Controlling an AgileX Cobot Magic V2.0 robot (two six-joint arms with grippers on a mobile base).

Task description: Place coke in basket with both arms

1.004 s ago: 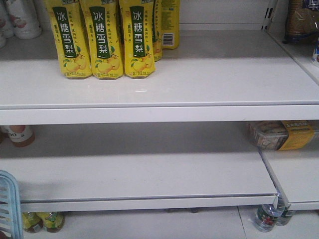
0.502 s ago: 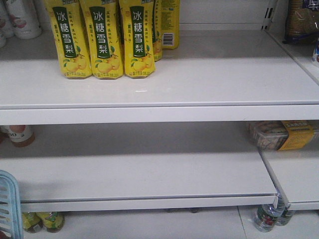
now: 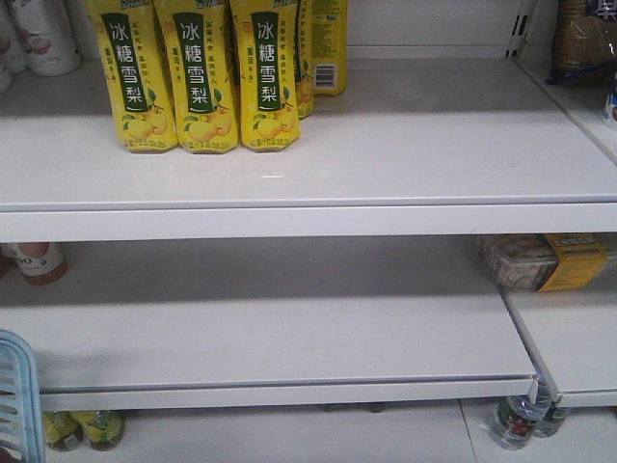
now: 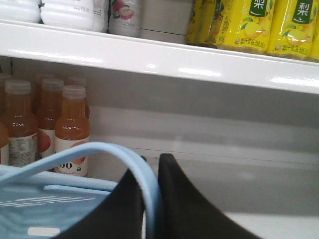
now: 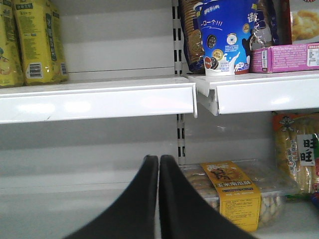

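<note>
1. Supermarket shelving, white and glossy, in stacked tiers; upper shelf point(image 3: 386, 145) mostly bare, with yellow pear-drink packs point(image 3: 198, 77) clustered at its back left.
2. Middle shelf point(image 3: 289, 333) bare across its centre, a bottle of orange-brown juice point(image 3: 39, 262) at the far left, a clear tray with a yellow label point(image 3: 545, 260) on the adjoining shelf to the right.
3. Below the lowest board, on the floor: small yellow-labelled bottles point(image 3: 82, 429) at left, clear water bottles point(image 3: 521, 420) at right.
4. Basket point(image 3: 17, 395) showing only as a pale blue slotted corner at the lower left edge of the front view.
5. Left claw point(image 4: 149, 209) narrowed around the basket's curved blue handle point(image 4: 134, 164), black fingers pressed against it on both sides; basket rim visible beneath.
6. Behind that handle, orange juice bottles point(image 4: 70, 129) in a row under the shelf; white bottles point(image 4: 70, 12) on the tier above.
7. Right claw point(image 5: 158, 199) with fingers pressed together, nothing between them, pointed at the shelf back wall.
8. Right view also showing a blue cookie cup point(image 5: 224, 37) and a pink box point(image 5: 286, 57) on the neighbouring upper shelf.
9. Coke not seen in any view; cannot tell where it lies.
</note>
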